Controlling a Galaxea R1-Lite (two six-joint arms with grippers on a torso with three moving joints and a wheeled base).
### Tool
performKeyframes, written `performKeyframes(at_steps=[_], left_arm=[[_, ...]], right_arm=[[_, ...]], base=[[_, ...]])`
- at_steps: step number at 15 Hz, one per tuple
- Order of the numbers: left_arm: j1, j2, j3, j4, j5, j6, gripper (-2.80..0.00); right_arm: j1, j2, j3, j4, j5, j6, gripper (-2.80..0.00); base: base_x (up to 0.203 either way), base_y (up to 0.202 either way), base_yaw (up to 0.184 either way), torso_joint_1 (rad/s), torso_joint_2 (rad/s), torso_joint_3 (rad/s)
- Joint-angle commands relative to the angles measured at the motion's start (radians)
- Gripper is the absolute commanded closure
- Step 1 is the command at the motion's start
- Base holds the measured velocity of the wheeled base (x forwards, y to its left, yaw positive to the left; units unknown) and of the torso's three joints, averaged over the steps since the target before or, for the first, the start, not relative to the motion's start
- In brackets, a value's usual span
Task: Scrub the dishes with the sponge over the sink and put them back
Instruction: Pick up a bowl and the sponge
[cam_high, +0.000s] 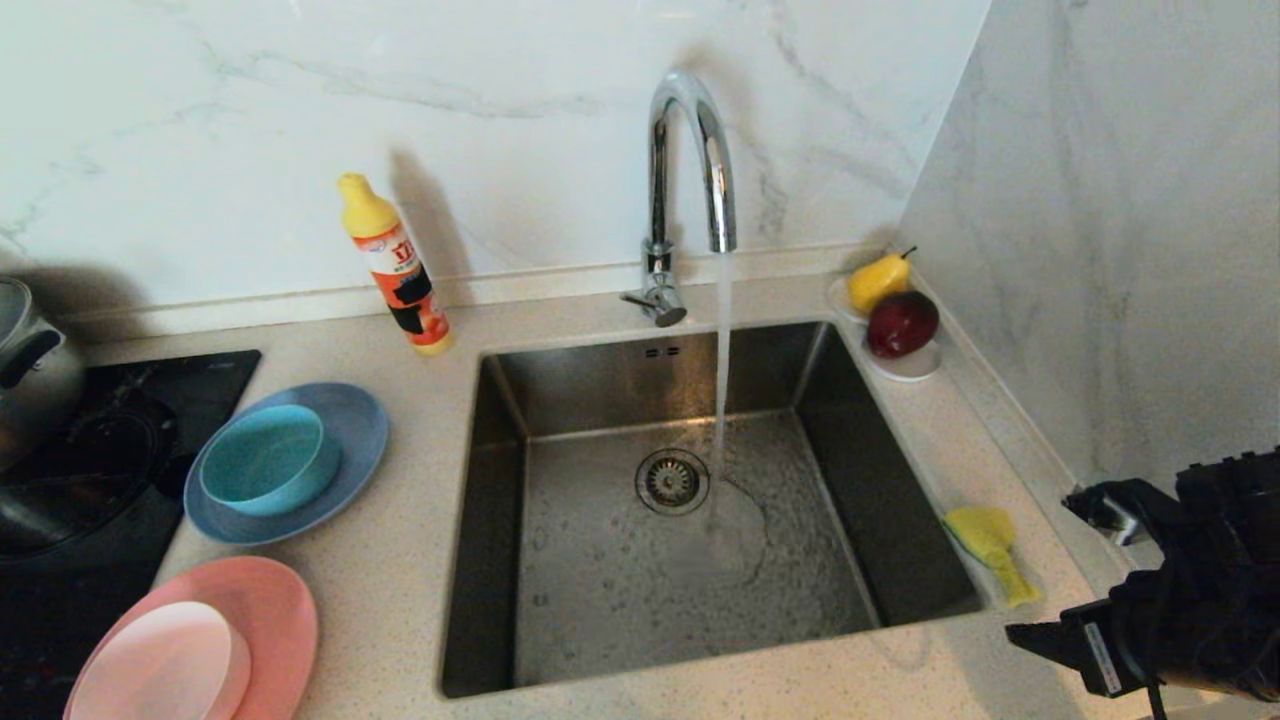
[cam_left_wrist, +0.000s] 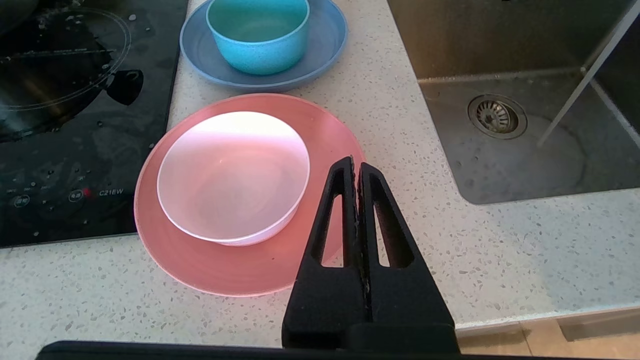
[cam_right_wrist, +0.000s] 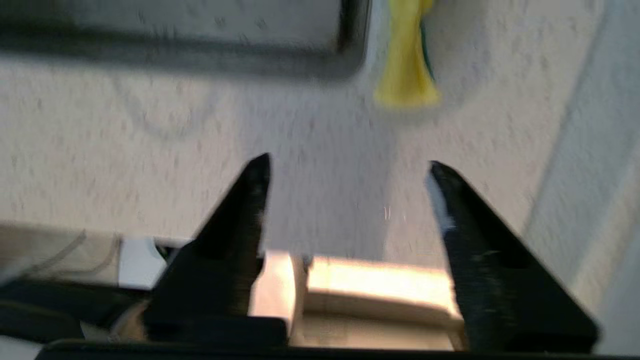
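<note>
Plenty of open counter (cam_high: 400, 560) between the stacked dishes and the sink (cam_high: 660, 500), so a gripper could pass there easily. The left side was crowded: teal bowl (cam_high: 265, 458) on the blue plate (cam_high: 350, 440), pink-white bowl (cam_high: 160, 665) on the pink plate (cam_high: 275, 610), cooktop (cam_high: 120, 450) just beyond. On the right only a narrow strip ran between sink and wall, with the sponge (cam_high: 988, 545) lying on it and the fruit dish (cam_high: 905, 365) blocking the far corner. Faucet (cam_high: 690, 190) and running water stood over the basin's middle.

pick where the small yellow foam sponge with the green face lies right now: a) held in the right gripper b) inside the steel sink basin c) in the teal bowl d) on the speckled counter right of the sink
d: the small yellow foam sponge lies on the speckled counter just right of the steel sink, while the right gripper stands open and empty short of it.
</note>
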Motion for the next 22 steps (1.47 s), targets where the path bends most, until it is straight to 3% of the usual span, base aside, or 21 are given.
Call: performKeyframes(at_steps=[1,8,18,19,22], left_arm=[[0.0,0.003,0.018,0.0,0.0,0.0,0.0],[0.0,0.003,0.018,-0.002,0.0,0.0,0.0],[0.0,0.003,0.018,-0.002,0.0,0.0,0.0],[0.0,0.003,0.018,-0.002,0.0,0.0,0.0],[0.0,0.003,0.018,-0.002,0.0,0.0,0.0]], right_arm=[[-0.041,0.058,0.02,-0.064,0.013,-0.026,-2.8],[-0.068,0.163,-0.004,-0.153,0.009,-0.064,-2.8],[-0.069,0.227,-0.075,-0.158,0.004,-0.056,-2.8],[-0.069,0.229,-0.075,-0.159,0.003,-0.053,0.0],[-0.072,0.23,-0.087,-0.158,-0.003,-0.056,0.0]], base=[[0.0,0.0,0.0,0.0,0.0,0.0],[0.0,0.0,0.0,0.0,0.0,0.0],[0.0,0.0,0.0,0.0,0.0,0.0],[0.0,0.0,0.0,0.0,0.0,0.0],[0.0,0.0,0.0,0.0,0.0,0.0]])
